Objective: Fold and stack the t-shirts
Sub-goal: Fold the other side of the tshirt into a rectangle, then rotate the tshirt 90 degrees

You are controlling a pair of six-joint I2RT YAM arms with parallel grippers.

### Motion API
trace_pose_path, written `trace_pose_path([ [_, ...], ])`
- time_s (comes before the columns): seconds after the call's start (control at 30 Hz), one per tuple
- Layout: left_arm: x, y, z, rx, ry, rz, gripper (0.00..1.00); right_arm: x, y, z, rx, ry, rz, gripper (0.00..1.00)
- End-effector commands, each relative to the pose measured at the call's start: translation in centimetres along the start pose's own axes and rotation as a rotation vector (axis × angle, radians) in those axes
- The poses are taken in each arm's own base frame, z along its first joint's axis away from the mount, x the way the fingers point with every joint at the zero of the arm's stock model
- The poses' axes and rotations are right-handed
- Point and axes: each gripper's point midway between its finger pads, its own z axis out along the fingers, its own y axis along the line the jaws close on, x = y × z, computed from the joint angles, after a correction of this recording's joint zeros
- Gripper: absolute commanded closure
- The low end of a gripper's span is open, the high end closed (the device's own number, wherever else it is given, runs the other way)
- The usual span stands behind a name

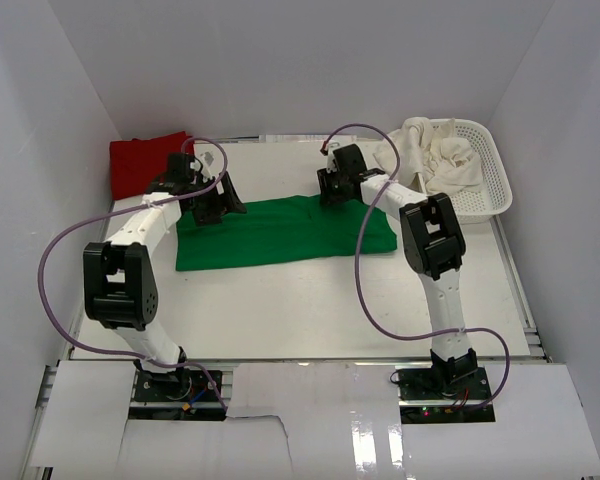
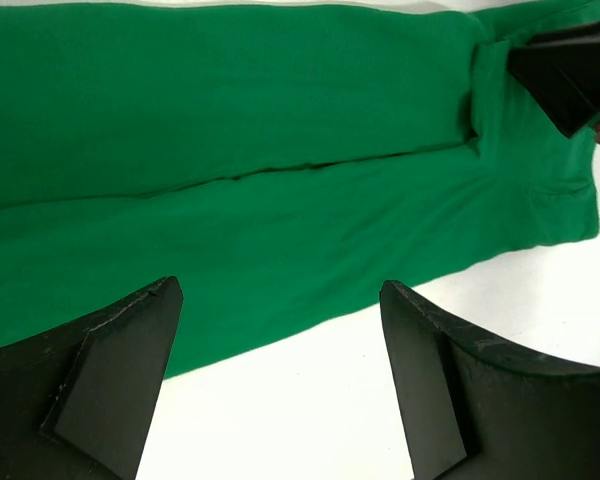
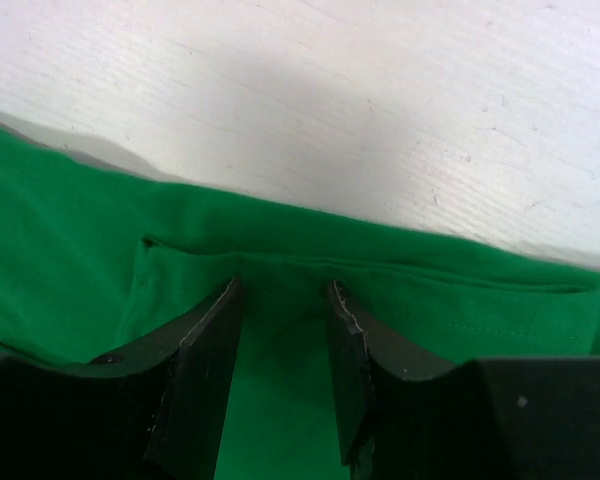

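Both arms reach out with elbows raised and wrists dipped to the green t-shirt (image 1: 280, 235), which lies folded in a strip across mid-table. The left gripper (image 1: 215, 207) hangs spread wide over its far left end. The right gripper (image 3: 285, 290) stands narrow astride its far right edge, and I cannot tell whether it pinches the cloth.

Green t-shirt (image 1: 280, 232): soft matt cloth, stitched hem. Worktop (image 1: 310, 310) beneath it: white, matt, faintly streaked. Left claw (image 2: 280, 295) fingers (image 2: 110, 390): black matt plastic, pale scuffed edges. Basket (image 1: 485, 180) right of shirt: white plastic mesh.

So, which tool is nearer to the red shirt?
Left. The left tool is just beside the red shirt; the right tool is farther, at the far edge of the green shirt.
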Motion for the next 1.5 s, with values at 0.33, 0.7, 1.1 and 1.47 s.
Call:
trace_pose_path([
  [0.33,-4.2,2.3,0.7,-0.127,-0.104,0.137,0.09,-4.5,0.8,-11.7,0.038,-0.144,-0.022,0.53],
  [0.7,-4.5,4.6,3.7,-0.145,-0.104,0.191,0.09,1.1,0.3,-13.4,0.086,0.01,0.068,0.53],
  [1.1,-5.6,5.6,5.9,-0.155,-0.091,0.189,0.1,5.9,1.0,-14.1,0.076,0.135,0.122,0.53],
  [1.47,-5.2,6.5,6.9,-0.171,-0.073,0.18,0.11,9.2,0.9,-13.3,0.082,0.197,0.138,0.53],
])
